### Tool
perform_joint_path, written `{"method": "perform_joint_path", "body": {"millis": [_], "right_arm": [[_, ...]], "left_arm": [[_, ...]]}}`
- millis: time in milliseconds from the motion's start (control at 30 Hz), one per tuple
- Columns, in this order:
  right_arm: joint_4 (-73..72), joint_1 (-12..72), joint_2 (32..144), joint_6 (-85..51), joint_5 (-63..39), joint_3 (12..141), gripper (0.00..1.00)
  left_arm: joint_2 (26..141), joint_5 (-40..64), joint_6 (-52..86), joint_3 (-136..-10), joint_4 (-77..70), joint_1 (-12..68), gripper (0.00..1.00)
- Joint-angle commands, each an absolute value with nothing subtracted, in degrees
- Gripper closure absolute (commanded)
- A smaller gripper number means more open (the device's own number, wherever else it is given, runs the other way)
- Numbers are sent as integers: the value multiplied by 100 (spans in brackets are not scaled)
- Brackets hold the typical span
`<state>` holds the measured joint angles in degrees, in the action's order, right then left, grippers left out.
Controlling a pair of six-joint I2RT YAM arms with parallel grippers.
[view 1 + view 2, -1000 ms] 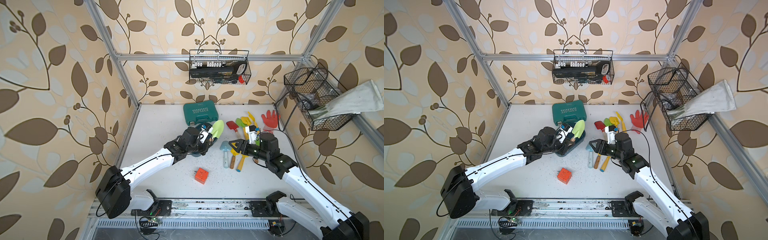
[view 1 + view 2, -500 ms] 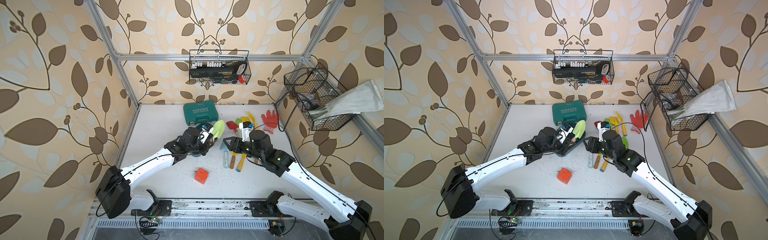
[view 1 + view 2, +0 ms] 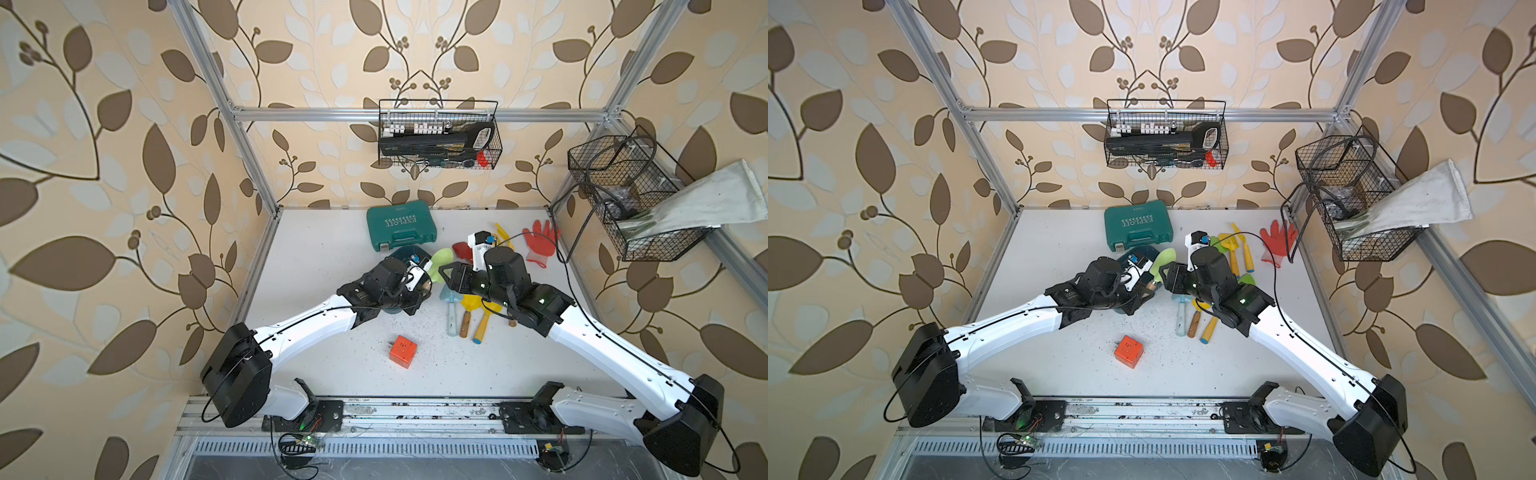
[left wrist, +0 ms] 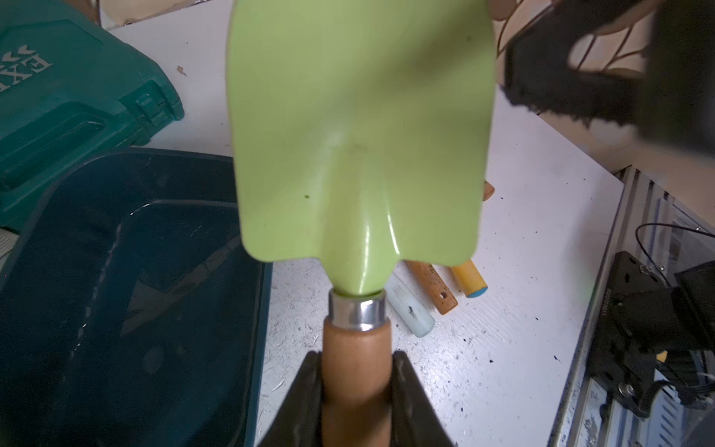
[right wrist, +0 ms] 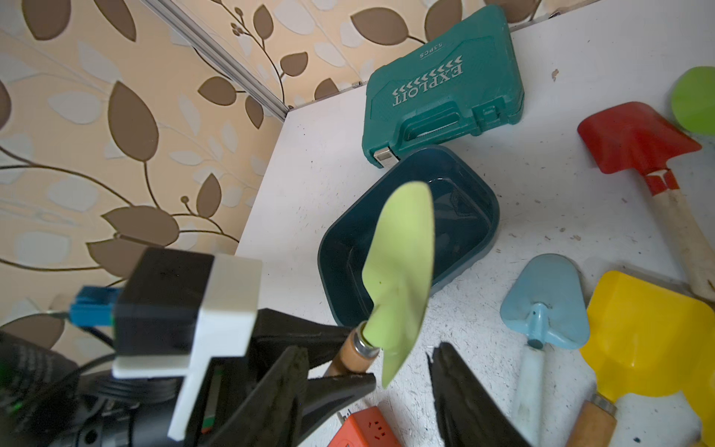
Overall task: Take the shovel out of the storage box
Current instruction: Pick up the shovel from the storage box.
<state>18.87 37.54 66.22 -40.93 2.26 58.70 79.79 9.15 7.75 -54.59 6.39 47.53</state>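
The left gripper point(image 4: 356, 363) is clamped tight on the wooden handle of a light-green-bladed shovel point(image 4: 360, 135), gripping just below its silver collar. It holds the shovel in the air with the blade pointing away from the arm toward the back. The shovel is outside the dark teal-blue rectangular plastic storage box point(image 5: 479, 182), just past that tub's right rim. The storage box sits on the white table point(image 3: 324, 257) under the left wrist, its far corner close to a green latched plastic tool case point(image 3: 401, 226) lettered EXPLOIT. Nearer the front lies an orange cube-shaped plug adapter point(image 3: 402, 352). Right of the shovel, the right gripper point(image 3: 446, 272) has its jaws apart and holds nothing. One black finger is just beside the blade's edge; whether it touches cannot be told. Further right on the table lie a pale-blue plastic trowel point(image 5: 541, 302), a yellow plastic scoop point(image 5: 650, 336), a red-bladed spade point(image 5: 638, 139) and a red work glove point(image 3: 540, 243).
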Motion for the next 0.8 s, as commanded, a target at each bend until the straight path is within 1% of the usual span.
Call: {"method": "perform_joint_path", "body": {"millis": [0, 100, 200, 333, 367, 433, 500, 600, 767], "right_arm": [[1880, 3789, 6902, -4025, 372, 6174, 53], [2008, 3788, 7132, -4032, 410, 6358, 62], [1985, 3792, 7201, -4061, 516, 6372, 78], [1994, 3788, 7266, -4034, 615, 6397, 93], [2023, 3795, 7296, -4034, 615, 6421, 94], [2106, 3791, 7356, -4034, 624, 6474, 91], [2111, 3788, 7400, -4042, 616, 6486, 83], [2117, 3790, 7453, -4099, 600, 6478, 77], [2138, 3788, 7454, -4276, 738, 6395, 74]], "left_arm": [[7918, 957, 734, -5739, 466, 4849, 83], [7936, 927, 728, -5752, 466, 4878, 82], [7976, 934, 730, -5773, 481, 4895, 82], [8029, 935, 729, -5802, 483, 4917, 81], [8033, 937, 727, -5809, 492, 4922, 81], [8027, 931, 730, -5814, 486, 4931, 81], [7995, 938, 729, -5786, 452, 4943, 81], [7883, 948, 738, -5697, 334, 4949, 81], [7676, 947, 765, -5486, 79, 4959, 81]]}}
